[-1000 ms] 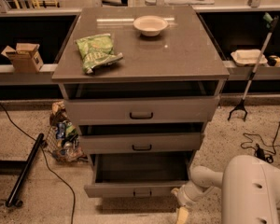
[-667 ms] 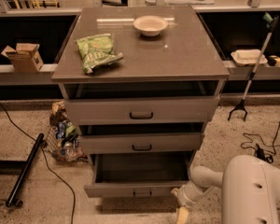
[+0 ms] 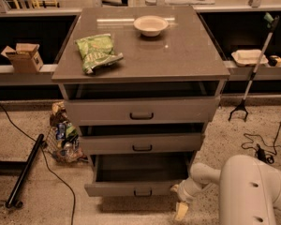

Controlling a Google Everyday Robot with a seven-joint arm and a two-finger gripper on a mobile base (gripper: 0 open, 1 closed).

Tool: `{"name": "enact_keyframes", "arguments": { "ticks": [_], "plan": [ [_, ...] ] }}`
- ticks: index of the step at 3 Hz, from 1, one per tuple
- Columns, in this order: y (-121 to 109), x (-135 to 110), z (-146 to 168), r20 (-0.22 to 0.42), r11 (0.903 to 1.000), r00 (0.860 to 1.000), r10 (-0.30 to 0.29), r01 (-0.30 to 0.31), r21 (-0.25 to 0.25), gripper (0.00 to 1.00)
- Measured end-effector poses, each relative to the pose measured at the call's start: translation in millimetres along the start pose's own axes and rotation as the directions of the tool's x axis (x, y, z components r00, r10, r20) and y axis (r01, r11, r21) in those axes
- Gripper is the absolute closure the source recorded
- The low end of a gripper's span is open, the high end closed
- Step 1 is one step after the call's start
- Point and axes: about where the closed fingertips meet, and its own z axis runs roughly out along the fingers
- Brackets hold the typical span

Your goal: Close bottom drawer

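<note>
The bottom drawer [image 3: 131, 187] is the lowest of three grey drawers in the cabinet. It is pulled well out, with its dark inside showing and a small dark bar handle [image 3: 142, 192] on its flat front. My gripper [image 3: 180, 205] is low at the drawer front's right corner, at the end of my white arm [image 3: 246, 186], with a pale fingertip pointing down at the floor. The middle drawer [image 3: 141, 143] and top drawer [image 3: 141, 110] stand slightly out.
On the cabinet top [image 3: 187, 55] lie a green chip bag [image 3: 96, 52] and a white bowl [image 3: 151, 25]. A basket of trash [image 3: 63, 137] and a black pole [image 3: 23, 170] are on the floor at left. A grabber tool [image 3: 253, 74] leans at right.
</note>
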Motion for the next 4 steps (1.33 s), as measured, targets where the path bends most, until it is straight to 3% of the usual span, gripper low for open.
{"name": "enact_keyframes", "arguments": {
  "ticks": [2,3,4],
  "plan": [
    [-48.6,2.5,-16.8,0.068,0.9864,0.996,-0.061,0.049,0.157,0.59],
    [-67.5,5.4,-18.9,0.111,0.9795,0.991,-0.068,0.045,0.196,0.58],
    [-71.5,5.8,-19.4,0.122,0.9761,0.990,-0.072,0.045,0.213,0.33]
  ]
}}
